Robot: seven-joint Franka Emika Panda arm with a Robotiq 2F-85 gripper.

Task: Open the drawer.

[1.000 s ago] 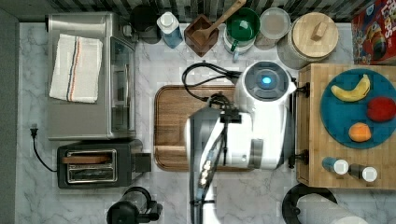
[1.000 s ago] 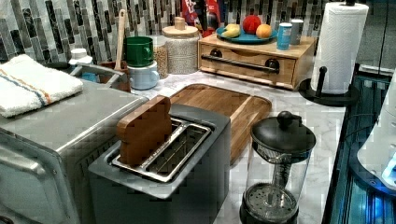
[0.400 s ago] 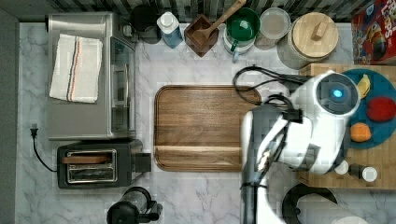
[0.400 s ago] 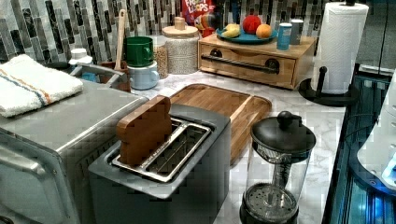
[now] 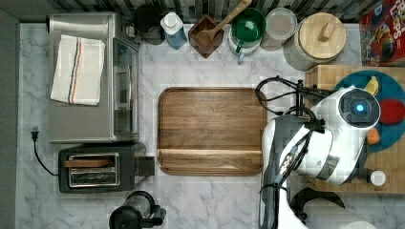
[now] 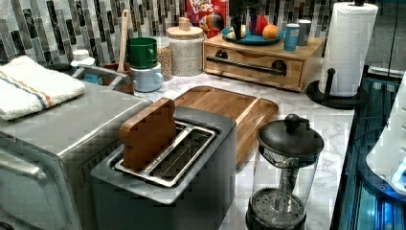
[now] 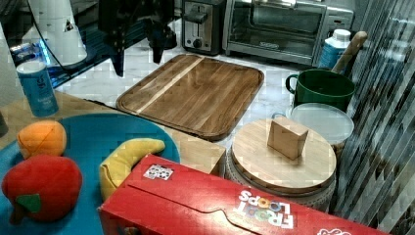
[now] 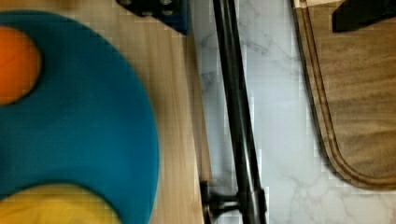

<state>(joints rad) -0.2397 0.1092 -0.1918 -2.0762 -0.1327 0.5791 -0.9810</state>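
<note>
Wrist view: the gripper (image 8: 259, 10) is spread wide, holding nothing, with one finger (image 8: 156, 6) over the butcher-block unit's edge and the other above the dark wooden tray (image 8: 359, 93). The black bar handle (image 8: 236, 116) runs lengthwise between them, clear of both, above a narrow strip of marble counter (image 8: 278, 116). That strip is all the open room between the unit's front edge and the tray's rounded rim. A teal plate (image 8: 84, 130) sits on the unit top, near its edge. In the left view, the drawer (image 6: 249, 77) sits flush in its unit at the far end of the counter, closed. A paper towel holder (image 6: 347, 48) stands just beside the unit on the left view's right. In the top view, the arm (image 5: 334, 133) hangs over the unit at the top view's right. The tray lies to the top view's left of it.
</note>
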